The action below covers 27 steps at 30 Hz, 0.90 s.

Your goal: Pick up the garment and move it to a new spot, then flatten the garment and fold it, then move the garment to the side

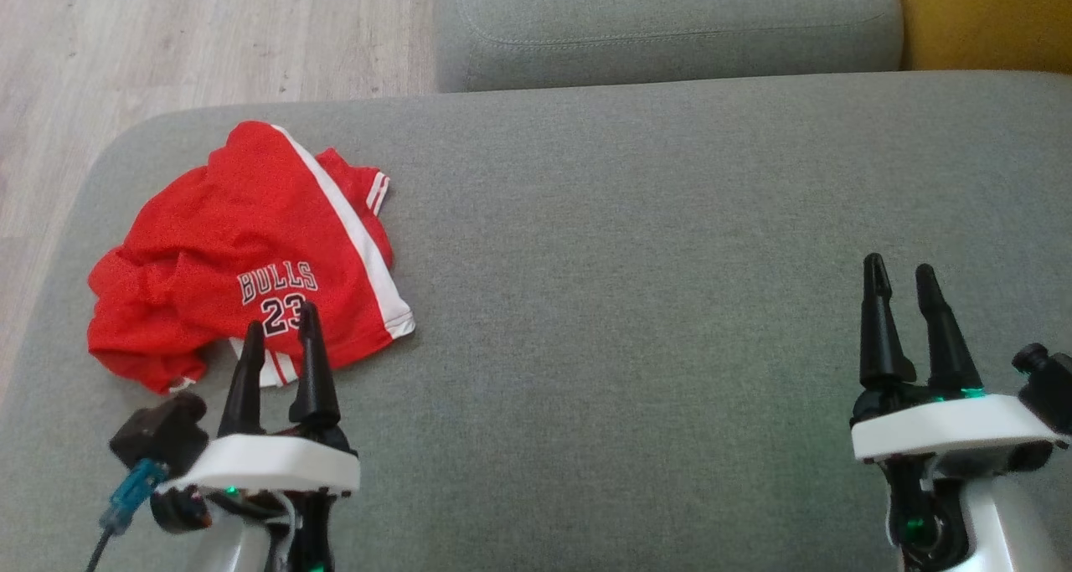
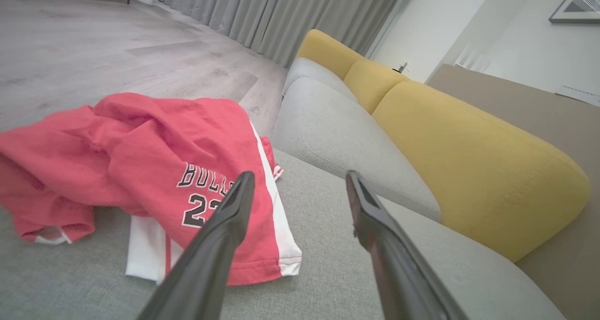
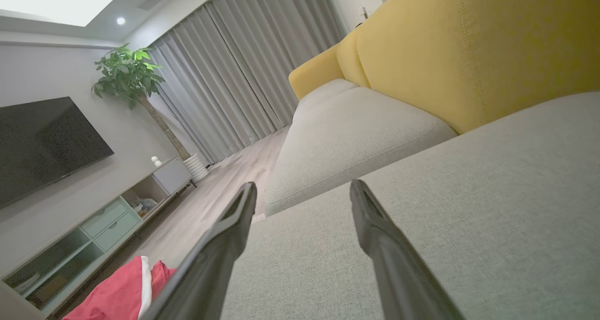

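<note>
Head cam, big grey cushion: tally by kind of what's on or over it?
Garments: 1, crumpled red mesh garment with white stripes, printed BULLS 23
Robot hands: 2, left hand and right hand, both open and empty
Total: 3

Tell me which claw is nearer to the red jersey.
Left. The left claw is open at the near edge of the red jersey; the right claw is open far off to its right, over bare grey cushion.

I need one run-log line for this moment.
garment: crumpled on grey cushion | left tool: open, by garment edge, empty | right tool: open, empty | pick-up: not yet done
</note>
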### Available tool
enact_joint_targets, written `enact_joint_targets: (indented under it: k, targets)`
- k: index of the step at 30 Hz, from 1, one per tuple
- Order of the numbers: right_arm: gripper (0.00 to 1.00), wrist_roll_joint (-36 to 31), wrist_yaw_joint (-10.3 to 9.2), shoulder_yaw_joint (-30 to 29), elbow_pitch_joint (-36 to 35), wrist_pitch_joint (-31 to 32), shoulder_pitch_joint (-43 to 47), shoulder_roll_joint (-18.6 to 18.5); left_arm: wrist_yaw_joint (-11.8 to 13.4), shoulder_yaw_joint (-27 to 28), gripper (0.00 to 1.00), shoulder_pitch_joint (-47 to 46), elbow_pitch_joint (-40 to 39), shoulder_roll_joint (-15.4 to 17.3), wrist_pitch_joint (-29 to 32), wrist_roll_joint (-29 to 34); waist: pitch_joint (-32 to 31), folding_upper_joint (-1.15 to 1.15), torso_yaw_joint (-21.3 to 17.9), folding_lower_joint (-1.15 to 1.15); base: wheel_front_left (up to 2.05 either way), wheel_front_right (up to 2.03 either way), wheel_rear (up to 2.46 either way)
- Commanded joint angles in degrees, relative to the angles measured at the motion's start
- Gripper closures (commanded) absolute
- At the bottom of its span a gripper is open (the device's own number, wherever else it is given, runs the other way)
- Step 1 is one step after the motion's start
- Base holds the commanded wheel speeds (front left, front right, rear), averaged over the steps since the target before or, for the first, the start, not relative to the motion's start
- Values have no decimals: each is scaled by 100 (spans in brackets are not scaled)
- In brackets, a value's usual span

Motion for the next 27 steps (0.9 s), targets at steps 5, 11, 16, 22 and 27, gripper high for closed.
enact_joint_targets:
  k: [5,11,16,22,27]
  targets:
    - [0,-525,-3,149,-331,-152,-344,-39,192,-150,0,-390,-265,209,-144,461,-6,0,-3,0,0,0,0]
    - [0,-1061,-3,227,-458,-253,-344,-41,416,-508,0,-503,-328,399,-246,945,-16,0,-3,0,0,0,0]
    - [0,-1521,-3,291,-528,-338,-333,-43,566,-845,0,-597,-242,573,-331,1346,-23,0,-3,0,0,0,0]
    - [0,-2086,-3,355,-534,-439,-292,-45,747,-1249,0,-726,-79,733,-433,1803,-37,0,7,0,0,0,0]
    - [0,-2512,-3,407,-579,-523,-270,-46,894,-1522,0,-820,-27,818,-517,2088,-41,0,8,0,0,0,0]
